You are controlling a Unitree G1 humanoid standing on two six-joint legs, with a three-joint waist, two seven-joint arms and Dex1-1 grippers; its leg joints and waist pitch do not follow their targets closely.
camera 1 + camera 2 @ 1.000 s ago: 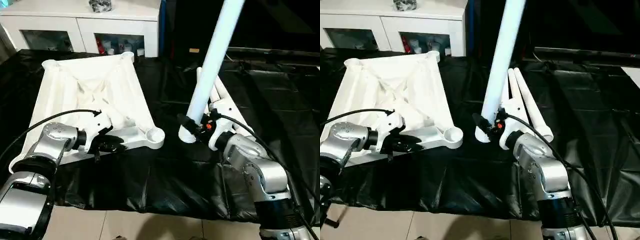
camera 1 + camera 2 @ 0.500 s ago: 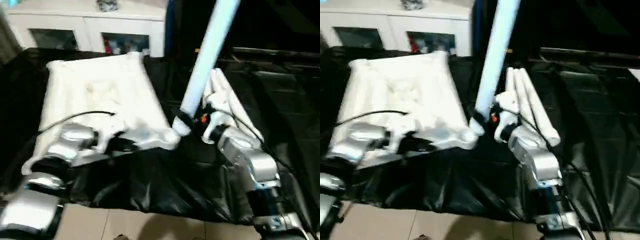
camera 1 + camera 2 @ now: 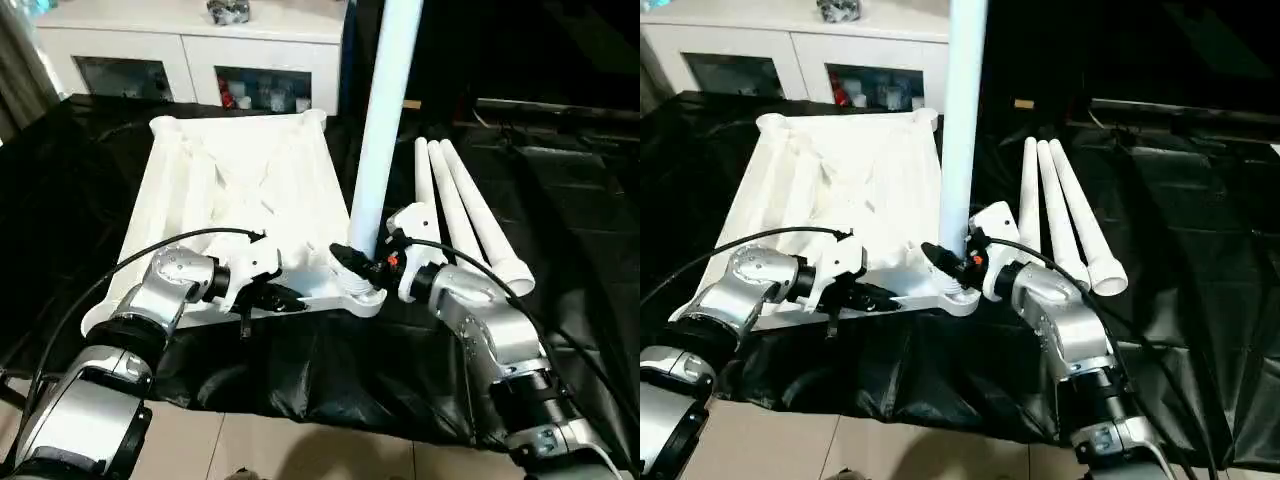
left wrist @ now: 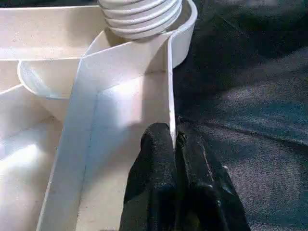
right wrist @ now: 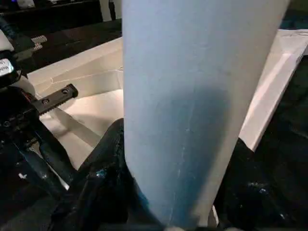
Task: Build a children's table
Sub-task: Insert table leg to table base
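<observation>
Your right hand (image 3: 362, 262) grips the upright leg (image 3: 385, 120), its ribbed end over the tabletop (image 3: 235, 190)'s near corner socket (image 3: 358, 295), seemingly just entering. Your left hand (image 4: 175, 159), clenched on the rim beside that socket, steadies it. Push straight down.

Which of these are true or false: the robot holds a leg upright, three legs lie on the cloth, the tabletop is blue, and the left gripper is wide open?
1. The right gripper holds a leg upright at a corner socket. True.
2. Three legs lie on the black cloth. True.
3. The tabletop is blue. False: it is white.
4. The left gripper is wide open. False: it is shut on the tabletop's rim.
</observation>
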